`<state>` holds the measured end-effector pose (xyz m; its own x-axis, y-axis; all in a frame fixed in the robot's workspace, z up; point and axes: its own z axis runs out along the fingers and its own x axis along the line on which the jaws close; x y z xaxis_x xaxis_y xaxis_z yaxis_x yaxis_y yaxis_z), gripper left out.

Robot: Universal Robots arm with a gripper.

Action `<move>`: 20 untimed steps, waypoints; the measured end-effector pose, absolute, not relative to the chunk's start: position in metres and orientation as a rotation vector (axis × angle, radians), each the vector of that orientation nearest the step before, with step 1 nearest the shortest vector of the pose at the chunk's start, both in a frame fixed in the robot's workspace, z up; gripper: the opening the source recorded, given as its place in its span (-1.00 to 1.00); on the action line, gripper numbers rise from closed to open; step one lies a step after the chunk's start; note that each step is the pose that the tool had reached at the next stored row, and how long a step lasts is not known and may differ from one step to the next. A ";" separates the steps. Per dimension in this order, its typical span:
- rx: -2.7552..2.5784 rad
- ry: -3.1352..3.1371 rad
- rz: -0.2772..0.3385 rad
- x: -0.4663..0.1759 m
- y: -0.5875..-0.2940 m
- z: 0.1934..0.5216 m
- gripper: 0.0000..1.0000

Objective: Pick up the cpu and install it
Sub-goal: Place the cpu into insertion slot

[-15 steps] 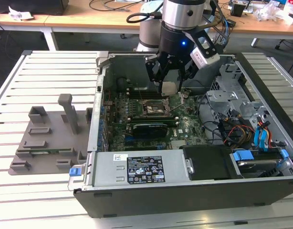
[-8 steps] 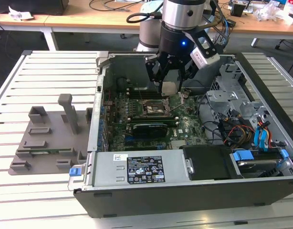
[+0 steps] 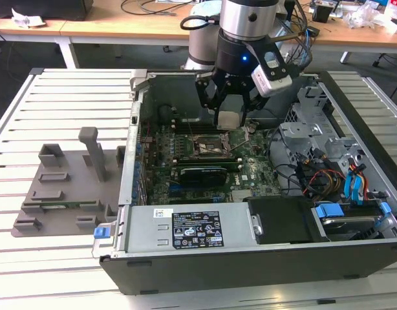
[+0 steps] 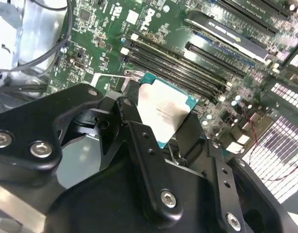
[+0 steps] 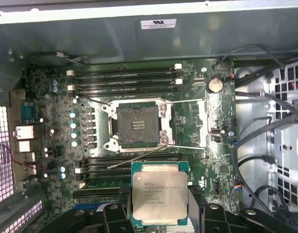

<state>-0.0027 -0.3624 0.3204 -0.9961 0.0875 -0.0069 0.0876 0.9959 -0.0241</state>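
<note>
Claw (image 3: 229,113) holds cpu (image 5: 159,194) above motherboard (image 5: 207,145) (socket (image 5: 138,125) uncovered).

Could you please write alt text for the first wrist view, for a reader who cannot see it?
The black tool grips a thin, square, silver-topped cpu by two opposite edges over a green motherboard. The black square socket in its metal frame lies empty between rows of memory slots.
</note>
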 end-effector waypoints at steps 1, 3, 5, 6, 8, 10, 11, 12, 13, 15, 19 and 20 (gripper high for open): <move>0.153 3.132 -0.038 -0.003 -0.362 0.320 0.09; 0.196 3.130 -0.039 -0.003 -0.362 0.320 0.09; 0.249 3.126 -0.040 -0.003 -0.362 0.320 0.09; 0.291 3.123 -0.042 -0.003 -0.362 0.320 0.09; 0.343 3.118 -0.043 -0.003 -0.362 0.320 0.09; 0.397 3.112 -0.045 -0.003 -0.362 0.320 0.09; 0.411 3.110 -0.045 -0.003 -0.362 0.320 0.09; 0.427 3.108 -0.046 -0.003 -0.362 0.320 0.09; 0.449 3.105 -0.047 -0.003 -0.362 0.320 0.09; 0.486 3.100 -0.048 -0.003 -0.362 0.320 0.09; 0.598 3.081 -0.050 -0.003 -0.362 0.320 0.09; 0.629 3.075 -0.051 -0.003 -0.362 0.320 0.09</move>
<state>-0.0026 -0.3624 0.3202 -0.9196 0.3926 -0.0088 0.3927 0.9191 -0.0314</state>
